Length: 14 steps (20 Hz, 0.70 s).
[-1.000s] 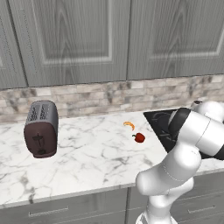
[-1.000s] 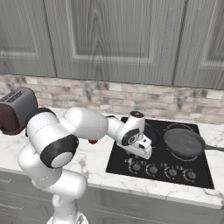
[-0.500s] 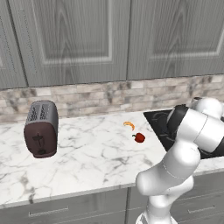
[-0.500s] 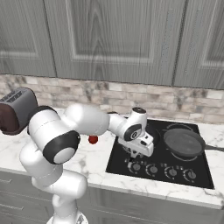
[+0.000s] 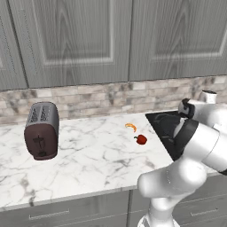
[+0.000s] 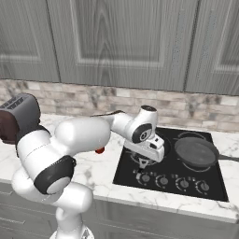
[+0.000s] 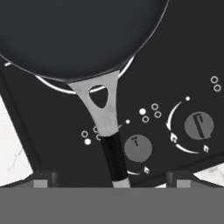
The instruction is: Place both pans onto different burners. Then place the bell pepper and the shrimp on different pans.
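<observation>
Both pans, the black pan [image 7: 74, 35] and grey pan [image 6: 196, 151], are set on burners, the hand [image 7: 111, 175] is spread, and the bell pepper [image 5: 141, 139] at frame centre is judged next.

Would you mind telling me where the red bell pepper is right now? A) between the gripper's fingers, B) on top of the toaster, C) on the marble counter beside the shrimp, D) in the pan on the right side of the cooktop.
C: the bell pepper sits on the marble counter close to the orange shrimp, left of the cooktop.
</observation>
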{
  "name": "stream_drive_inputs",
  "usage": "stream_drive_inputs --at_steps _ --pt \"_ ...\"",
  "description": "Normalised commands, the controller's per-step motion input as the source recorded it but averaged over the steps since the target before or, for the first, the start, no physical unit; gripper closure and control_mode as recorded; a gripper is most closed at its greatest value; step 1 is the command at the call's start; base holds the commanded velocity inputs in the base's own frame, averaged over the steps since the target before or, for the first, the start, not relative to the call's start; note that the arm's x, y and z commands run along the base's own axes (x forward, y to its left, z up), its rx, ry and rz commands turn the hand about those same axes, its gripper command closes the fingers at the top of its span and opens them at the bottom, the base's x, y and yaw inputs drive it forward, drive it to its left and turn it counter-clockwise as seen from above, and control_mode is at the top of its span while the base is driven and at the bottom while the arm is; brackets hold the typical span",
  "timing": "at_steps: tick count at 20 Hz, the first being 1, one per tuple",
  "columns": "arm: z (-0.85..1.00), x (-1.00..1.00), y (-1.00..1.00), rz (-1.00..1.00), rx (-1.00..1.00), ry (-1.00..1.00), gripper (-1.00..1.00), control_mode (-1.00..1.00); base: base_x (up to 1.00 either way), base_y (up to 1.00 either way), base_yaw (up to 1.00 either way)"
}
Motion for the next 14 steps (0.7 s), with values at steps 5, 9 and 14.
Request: stream_drive_inputs --at_steps 5,9,14 --pt "0.31 -0.17 0.62 0.03 -0.01 0.0 -1.0 -1.0 0.0 0.0 0.0" --pt "0.25 0.0 0.77 0.08 -0.02 0.0 -1.0 -1.0 0.0 0.0 0.0" --pt "0.17 0.03 0.64 0.13 0.0 0.0 -1.0 -1.0 0.0 0.0 0.0"
